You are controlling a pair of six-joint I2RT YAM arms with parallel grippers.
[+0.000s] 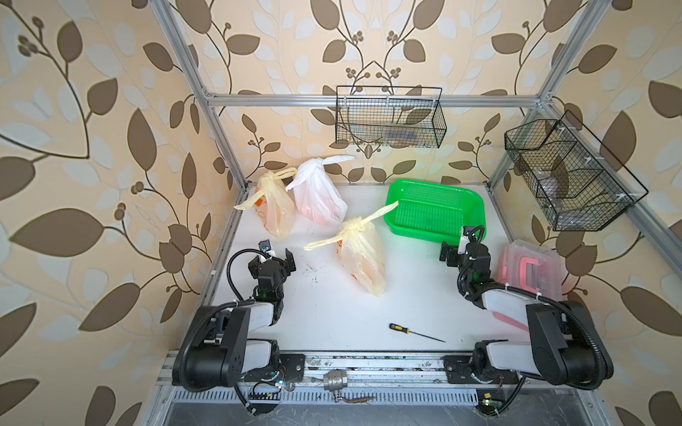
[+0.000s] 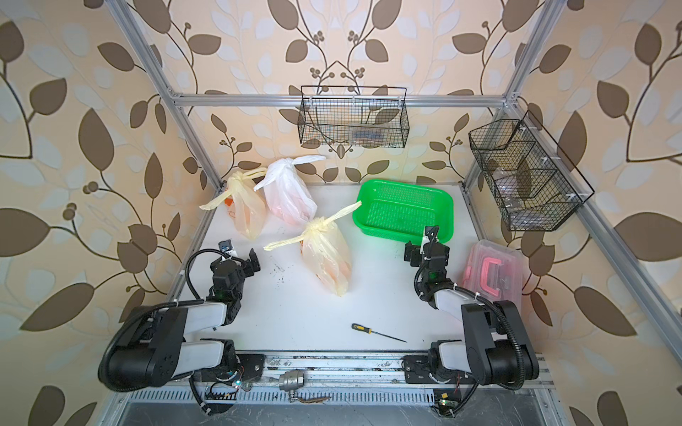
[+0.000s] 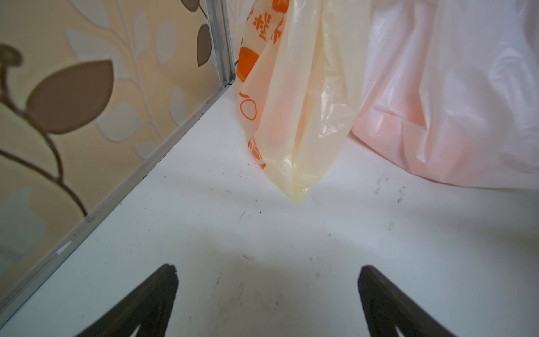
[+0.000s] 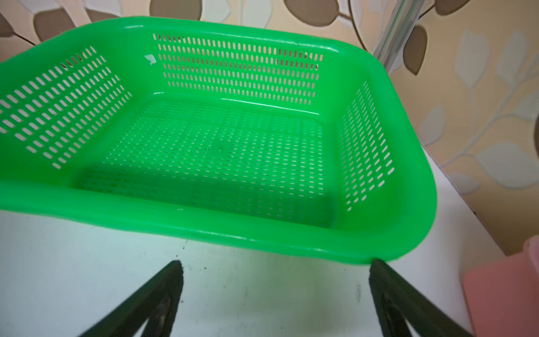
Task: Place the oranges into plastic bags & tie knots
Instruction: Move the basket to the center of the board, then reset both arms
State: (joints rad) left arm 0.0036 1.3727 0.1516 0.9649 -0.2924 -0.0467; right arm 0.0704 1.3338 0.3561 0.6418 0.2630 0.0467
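Counting three knotted plastic bags on the worktop (image 1: pixel 332 313): yellow bag (image 1: pixel 275 212) beside white bag (image 1: pixel 319 195) back-left, second yellow bag (image 1: pixel 363 262) mid. Oranges (image 1: pixel 319 217) inside, uncountable. One green basket (image 1: pixel 435 185), one screwdriver (image 1: pixel 415 332). Left tool (image 3: pixel 267 267), right tool (image 4: pixel 276 262): released, grasping nothing.

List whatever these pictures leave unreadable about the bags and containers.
Oranges: only a tint through the plastic bags; count hidden in all views.
Back wire basket: contents blurred behind mesh in both top views.
Pink-handled box: partly behind the right arm in both top views; cut off by the right wrist view's edge.
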